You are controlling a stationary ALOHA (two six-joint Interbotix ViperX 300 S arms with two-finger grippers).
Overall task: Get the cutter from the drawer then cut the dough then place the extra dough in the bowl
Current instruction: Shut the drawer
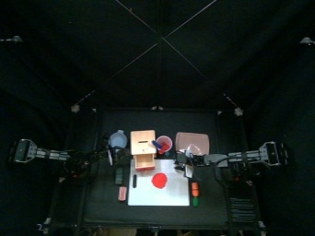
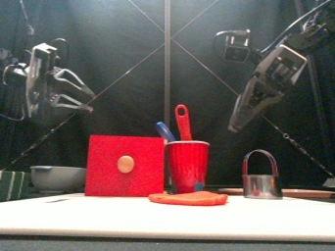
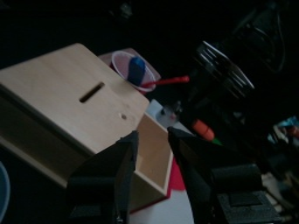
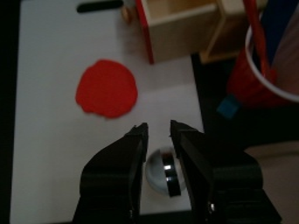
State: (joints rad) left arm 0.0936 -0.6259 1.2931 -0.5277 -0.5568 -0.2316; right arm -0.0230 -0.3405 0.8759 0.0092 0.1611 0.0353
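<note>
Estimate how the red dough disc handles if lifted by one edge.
Probably floppy: the red dough disc lies thin and flat on the white cutting board, so an edge grip would likely make it droop or fold. Its outline looks uneven, suggesting soft material that may dent or stick. Unlikely to roll.

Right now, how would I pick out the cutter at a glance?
Find the white cutting board with the red dough. Toward the board's right edge, below the right gripper, stands the cutter: the only shiny metal ring, with a wire hoop handle.
</note>
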